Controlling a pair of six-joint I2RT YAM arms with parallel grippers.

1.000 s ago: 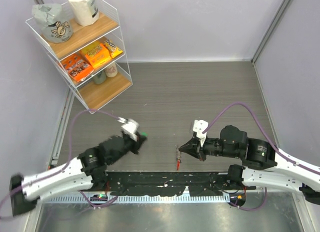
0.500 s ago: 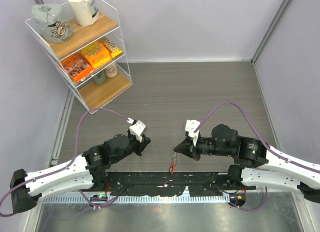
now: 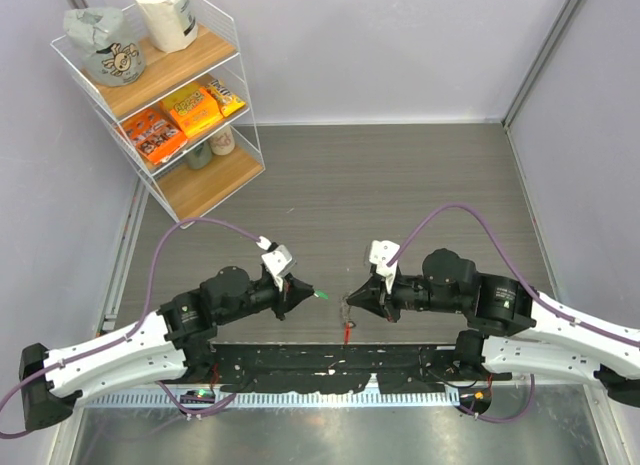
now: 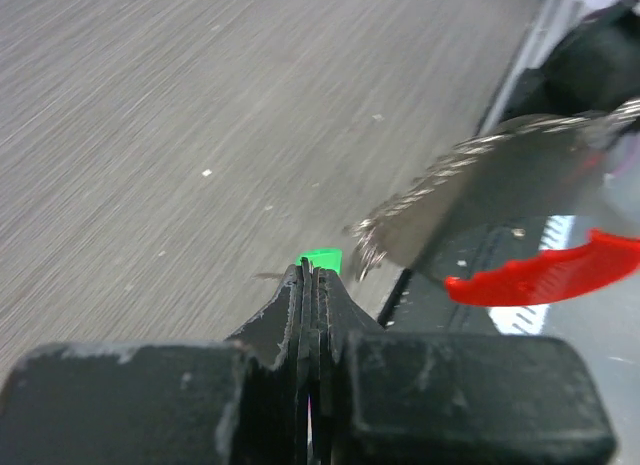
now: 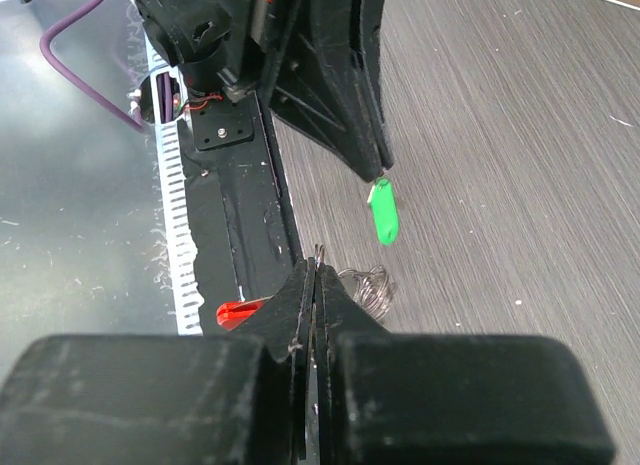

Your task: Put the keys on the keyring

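And the left fingers [image 3: 300,293] have swung round and pushed in toward the centre, so the green key [image 3: 320,295] now points straight across at the keyring [image 3: 347,313]; a second ago it was turned away and well apart. The right fingers [image 3: 358,297] slid in to meet it early in that second and have held station since. That reads as the threading approach: key just beside the ring, seemingly not touching it yet, and nothing on the ring so far. Left fingers are pressed together, pinching the green key with its coloured head poking out past the tips. Right fingers are equally tight, nipping the silvery part of the keyring above the desk [image 3: 400,185], with the red arc [image 3: 346,331] dangling below. The last gap looks small and fiddly to close
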